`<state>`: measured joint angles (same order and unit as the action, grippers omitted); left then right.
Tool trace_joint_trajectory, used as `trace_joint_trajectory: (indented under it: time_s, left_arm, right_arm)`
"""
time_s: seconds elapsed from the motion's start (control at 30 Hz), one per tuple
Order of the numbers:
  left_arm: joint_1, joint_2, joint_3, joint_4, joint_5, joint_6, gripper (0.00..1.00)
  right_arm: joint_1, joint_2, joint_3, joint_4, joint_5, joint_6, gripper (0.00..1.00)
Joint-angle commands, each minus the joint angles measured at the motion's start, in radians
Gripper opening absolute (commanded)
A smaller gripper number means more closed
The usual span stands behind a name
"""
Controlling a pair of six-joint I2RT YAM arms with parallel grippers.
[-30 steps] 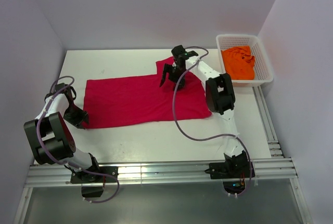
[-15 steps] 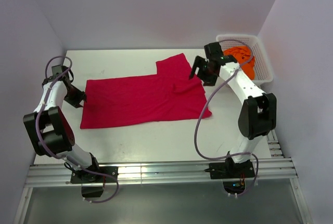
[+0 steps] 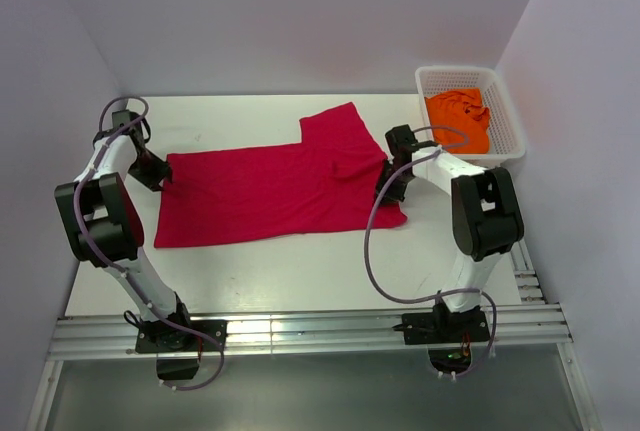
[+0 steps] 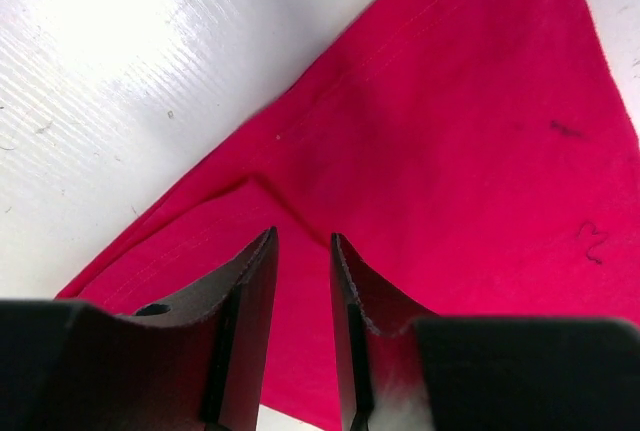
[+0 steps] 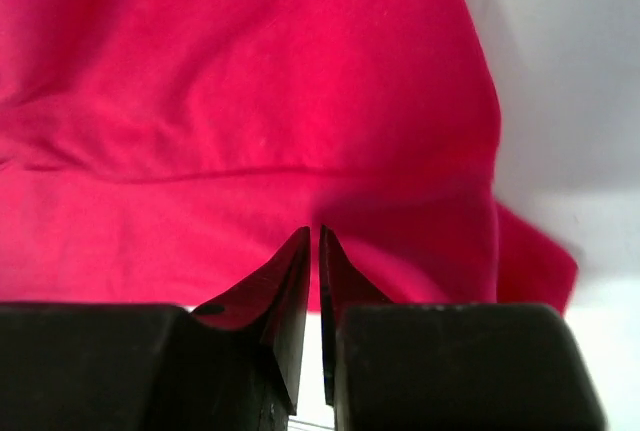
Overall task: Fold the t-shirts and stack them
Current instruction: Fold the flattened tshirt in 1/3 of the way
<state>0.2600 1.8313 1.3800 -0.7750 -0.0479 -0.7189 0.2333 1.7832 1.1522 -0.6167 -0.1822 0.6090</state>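
Got the red t-shirt (image 3: 260, 191) spread flat on the tabletop (image 3: 300, 271), one sleeve poking toward the far side. Orange t-shirt (image 3: 458, 119) bunched in the white basket (image 3: 508, 151) at far right, untouched. Left hand (image 4: 303, 243) over the red t-shirt's far-left corner, jaws a narrow gap apart, nothing visibly clamped. Right hand (image 5: 312, 236) down on its right edge, pinched to a hairline slit; can't tell whether cloth is actually caught in there. Expect light, limp, thin knit: zero stiffness, drapes and wrinkles, probably drags on the tabletop rather than sliding clean, not fragile. Grab at hems and corners only, pinching right at the edge; avoid mid-panel, just bunches up. Lift two corners together and keep tension across, otherwise sags and folds crooked. For the orange one, likely a pinch on the top ridge of the heap, then spread flat before folding.
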Motion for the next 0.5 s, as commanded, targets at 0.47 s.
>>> trace_joint_trajectory:
  time_s: [0.47]
  left_arm:
    - [-0.004,-0.090,-0.101,0.029,-0.055,0.016,0.34]
  right_arm:
    - [-0.057,-0.228,-0.359,-0.001,0.105,-0.060,0.13]
